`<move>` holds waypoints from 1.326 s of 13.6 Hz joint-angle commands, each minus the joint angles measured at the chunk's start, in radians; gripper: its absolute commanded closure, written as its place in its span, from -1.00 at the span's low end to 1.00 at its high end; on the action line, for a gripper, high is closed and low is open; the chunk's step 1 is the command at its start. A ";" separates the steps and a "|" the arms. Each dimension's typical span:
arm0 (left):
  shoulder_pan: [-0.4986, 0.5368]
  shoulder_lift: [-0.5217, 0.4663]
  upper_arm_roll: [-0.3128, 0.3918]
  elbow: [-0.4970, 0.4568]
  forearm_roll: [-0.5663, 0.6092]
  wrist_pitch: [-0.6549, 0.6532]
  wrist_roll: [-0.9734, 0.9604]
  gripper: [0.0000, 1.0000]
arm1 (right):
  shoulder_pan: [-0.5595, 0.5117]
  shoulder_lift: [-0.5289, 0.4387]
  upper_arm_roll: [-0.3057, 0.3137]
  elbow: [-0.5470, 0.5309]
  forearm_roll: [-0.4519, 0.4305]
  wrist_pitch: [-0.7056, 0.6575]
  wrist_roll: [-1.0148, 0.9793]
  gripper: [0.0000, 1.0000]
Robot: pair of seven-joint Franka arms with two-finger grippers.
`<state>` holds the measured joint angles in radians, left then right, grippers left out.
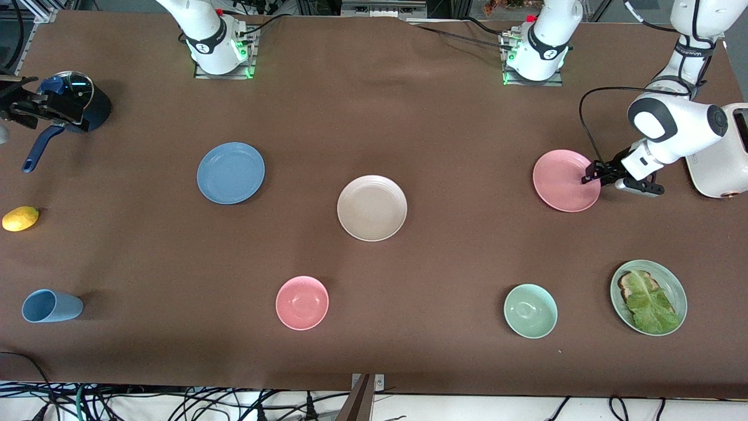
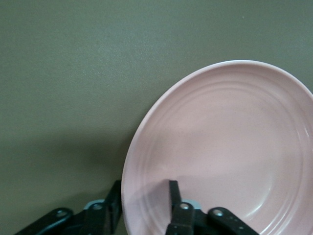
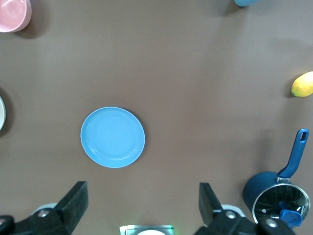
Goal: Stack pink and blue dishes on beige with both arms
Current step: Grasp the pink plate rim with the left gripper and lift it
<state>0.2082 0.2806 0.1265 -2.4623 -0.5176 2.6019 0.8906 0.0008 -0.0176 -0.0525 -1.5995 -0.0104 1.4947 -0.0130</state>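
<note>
Bare cloth between pink plate (image 1: pixel 564 178) and beige plate (image 1: pixel 372 207); apparently no obstacle.

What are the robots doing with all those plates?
The left hand has its fingers on either side of the pink plate's rim, one inside and one outside, at the left arm's end of the table. The plate lies flat on the table. The right hand waits open, high above the blue plate, near a blue pot. The beige plate sits between the two plates with nothing on it, so no stacking has happened yet.
</note>
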 commanded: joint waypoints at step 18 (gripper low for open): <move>-0.185 -0.116 -0.011 0.145 -0.025 -0.187 -0.299 1.00 | -0.004 -0.016 0.000 -0.013 0.004 -0.005 -0.007 -1.00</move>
<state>0.0903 0.1984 0.1168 -2.3165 -0.5217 2.4294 0.6964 0.0008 -0.0176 -0.0525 -1.5995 -0.0104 1.4947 -0.0130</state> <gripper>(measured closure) 0.934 0.000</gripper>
